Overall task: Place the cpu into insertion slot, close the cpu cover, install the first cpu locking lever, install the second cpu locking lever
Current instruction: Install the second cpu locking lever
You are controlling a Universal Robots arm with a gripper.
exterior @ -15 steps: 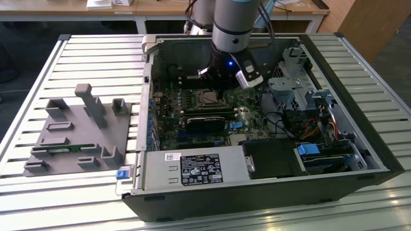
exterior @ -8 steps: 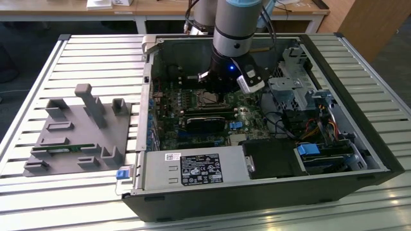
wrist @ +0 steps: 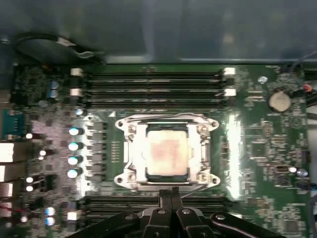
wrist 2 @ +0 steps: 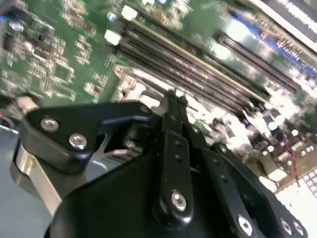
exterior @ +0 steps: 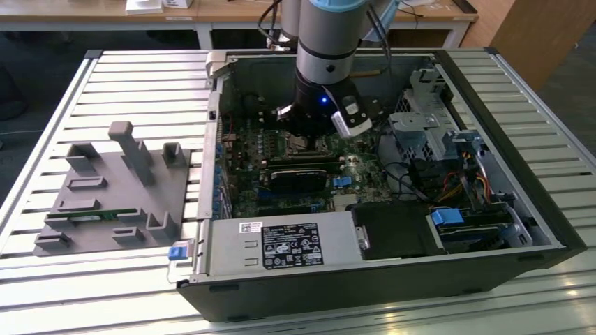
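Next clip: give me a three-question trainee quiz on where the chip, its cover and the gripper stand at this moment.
1. True or false: the cpu already sits inside the insertion slot on the green board.
2. In the first wrist view, the cpu cover is: A) lying flat around the chip, B) standing upright, C) removed and lying on the grey holder.
3. Fill in: in the first wrist view the gripper has its fingertips pressed together and holds ____.

Key: 1 true. 2 A. 3 nothing.
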